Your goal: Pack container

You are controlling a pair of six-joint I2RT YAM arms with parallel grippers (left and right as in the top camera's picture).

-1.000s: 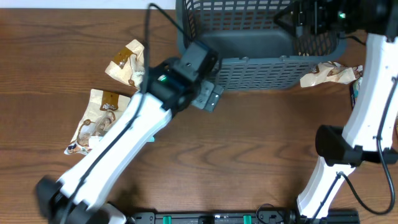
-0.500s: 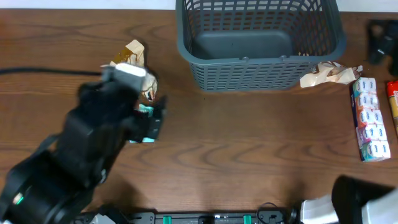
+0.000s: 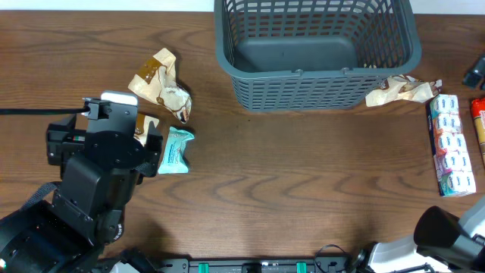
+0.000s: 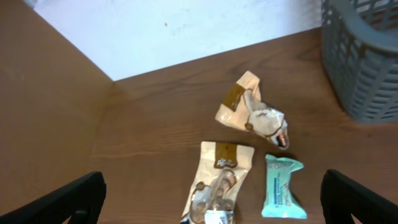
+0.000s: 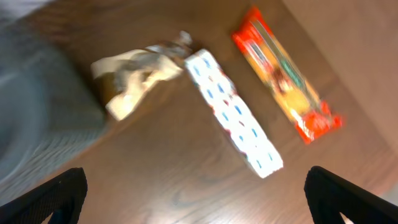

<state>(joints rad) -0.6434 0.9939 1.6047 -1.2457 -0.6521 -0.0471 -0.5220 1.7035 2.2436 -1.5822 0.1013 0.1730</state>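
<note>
The container [image 3: 318, 89], a dark grey-blue slotted basket, stands at the back centre with nothing showing on its floor; its corner shows in the left wrist view [image 4: 367, 62]. My left gripper [image 4: 214, 202] is open, high above a flat tan packet [image 4: 221, 180], with a teal packet [image 4: 283, 186] and a crumpled tan packet [image 4: 255, 112] close by. My left arm [image 3: 106, 159] covers most of the flat packet from overhead. My right gripper [image 5: 199, 196] is open over bare table, near a white blue-marked pack [image 5: 233, 112] and an orange packet [image 5: 286, 74].
From overhead, a crumpled tan packet [image 3: 159, 82] and a teal packet [image 3: 174, 150] lie left of the basket. A tan packet [image 3: 398, 91] rests against its right front corner. A white pack [image 3: 452, 144] and an orange packet [image 3: 479, 121] lie at the right edge.
Both arms have pulled away from the basket. The left one swung back to the front left over the packets; the right one moved off to the right edge. Both grippers stayed open.
</note>
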